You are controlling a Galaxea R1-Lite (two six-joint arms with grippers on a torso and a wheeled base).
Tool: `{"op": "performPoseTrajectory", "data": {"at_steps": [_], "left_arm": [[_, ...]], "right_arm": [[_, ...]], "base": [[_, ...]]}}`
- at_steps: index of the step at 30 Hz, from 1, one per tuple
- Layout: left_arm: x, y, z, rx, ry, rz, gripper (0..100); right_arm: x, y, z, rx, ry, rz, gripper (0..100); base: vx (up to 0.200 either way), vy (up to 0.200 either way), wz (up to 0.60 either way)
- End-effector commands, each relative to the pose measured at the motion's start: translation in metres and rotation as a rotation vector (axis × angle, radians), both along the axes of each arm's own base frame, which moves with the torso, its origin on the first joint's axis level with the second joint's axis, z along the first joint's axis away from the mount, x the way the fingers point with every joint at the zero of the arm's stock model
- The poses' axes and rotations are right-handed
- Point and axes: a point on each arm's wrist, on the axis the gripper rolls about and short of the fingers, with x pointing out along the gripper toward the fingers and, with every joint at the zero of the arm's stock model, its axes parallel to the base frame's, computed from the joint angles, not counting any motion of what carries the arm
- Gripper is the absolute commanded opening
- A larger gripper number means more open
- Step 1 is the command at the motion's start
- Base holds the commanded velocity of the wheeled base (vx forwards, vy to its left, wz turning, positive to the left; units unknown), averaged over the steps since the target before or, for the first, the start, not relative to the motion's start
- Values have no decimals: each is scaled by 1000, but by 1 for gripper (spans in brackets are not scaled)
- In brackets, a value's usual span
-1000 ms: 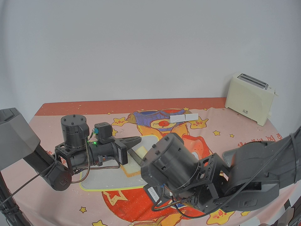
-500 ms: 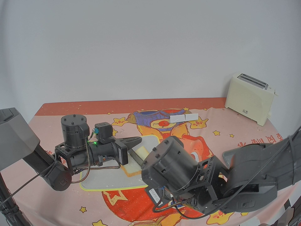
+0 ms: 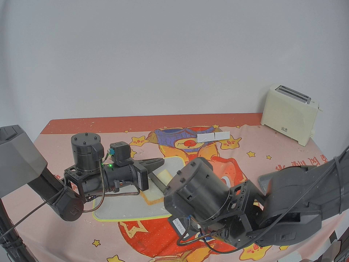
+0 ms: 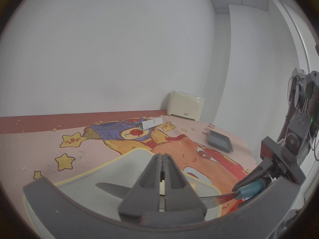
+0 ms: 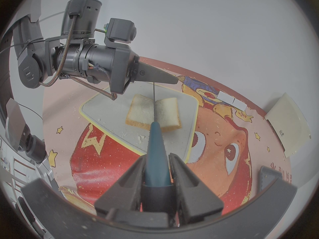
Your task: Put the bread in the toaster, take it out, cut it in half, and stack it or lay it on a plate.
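The knife (image 5: 155, 135) is pinched in the right end effector (image 5: 157, 163); the left end effector (image 4: 162, 170) is pressed together; the bread (image 5: 141, 112) should be sawn gently along its middle.

Little print can be made out. The toaster (image 3: 291, 113) bears a small dark mark low on its side, too small to read. On the tablecloth (image 3: 254, 142), a row of red characters (image 3: 301, 162) runs just in front of the toaster, and a few small letters sit on the cartoon figure (image 3: 185, 142) well to the toaster's left; neither is legible. A white label (image 3: 178, 225) on the right arm's wrist carries a code, unreadable.
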Motion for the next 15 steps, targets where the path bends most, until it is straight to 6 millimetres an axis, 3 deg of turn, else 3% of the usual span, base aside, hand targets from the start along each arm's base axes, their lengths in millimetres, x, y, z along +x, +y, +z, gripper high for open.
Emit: {"op": "performPoseTrajectory", "data": {"at_steps": [1,15], "left_arm": [[1,0,-5,8,17,1,0],[1,0,0,0,4,0,0]], "right_arm": [[0,0,11,34,-18,1,0],[-1,-4,-5,-15,10,-6,0]], "base": [[0,0,0],[0,0,0]]}}
